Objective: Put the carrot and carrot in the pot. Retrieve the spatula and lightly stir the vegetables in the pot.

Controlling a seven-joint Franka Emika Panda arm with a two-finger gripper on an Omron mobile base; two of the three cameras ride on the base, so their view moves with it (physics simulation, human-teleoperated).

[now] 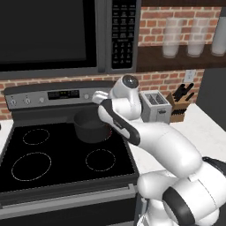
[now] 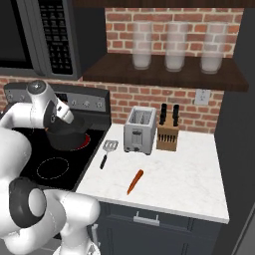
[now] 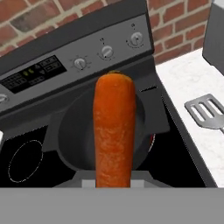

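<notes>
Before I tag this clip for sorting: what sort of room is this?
A home kitchen, rendered: a black stove with a pot on it, a microwave above, and a toaster and knife block on the counter.

1. Carrot (image 3: 113,131) stands lengthwise up the middle, w/ its blunt end on top; the lower end runs down out of sight at the bottom, so the grip itself can't be seen.
2. Pot (image 3: 70,135) sits behind the carrot, dark & round, on the stove (image 3: 26,162).
3. Stove's knobs (image 3: 107,51) & display (image 3: 33,72) line the back panel, brick wall above.
4. Spatula (image 3: 205,111) lies on the white counter (image 3: 188,78) at right, slotted head showing, well apart from pot.
</notes>
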